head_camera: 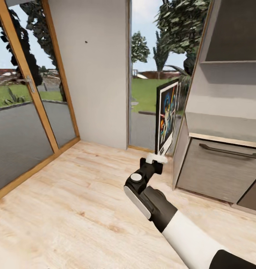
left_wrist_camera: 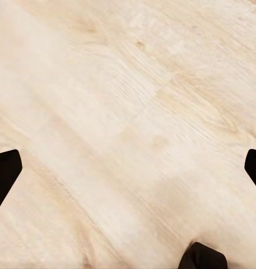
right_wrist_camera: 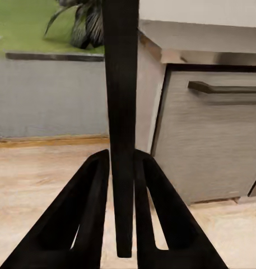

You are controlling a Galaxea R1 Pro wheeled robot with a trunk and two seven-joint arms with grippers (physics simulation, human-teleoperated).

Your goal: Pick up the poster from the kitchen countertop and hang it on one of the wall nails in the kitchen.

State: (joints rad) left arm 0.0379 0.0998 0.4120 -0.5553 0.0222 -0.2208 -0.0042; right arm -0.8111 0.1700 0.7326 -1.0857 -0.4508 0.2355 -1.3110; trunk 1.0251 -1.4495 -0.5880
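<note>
Head view: a pale wood plank floor (head_camera: 79, 201) spreads below a plain grey wall panel (head_camera: 94, 71) that stands between tall wood-framed windows (head_camera: 27, 104). A small dark wall nail (head_camera: 86, 41) sits high on that panel. At the right edge stands a dark grey base cabinet (head_camera: 217, 168) with a long bar handle (head_camera: 230, 151), topped by the thin grey-brown kitchen countertop. The white-and-black right arm (head_camera: 180, 228) reaches forward over the floor. Its right fingers (head_camera: 157, 158) are closed on the bottom edge of the upright, black-framed Star Wars poster (head_camera: 167, 116), held clear of the floor, just beside the cabinet's end. In the right wrist view the poster (right_wrist_camera: 121, 112) appears edge-on, clamped between both fingers (right_wrist_camera: 88, 213). In the left wrist view the left fingers (left_wrist_camera: 4, 171) stand wide apart over bare floor (left_wrist_camera: 128, 112), gripping nothing.
</note>
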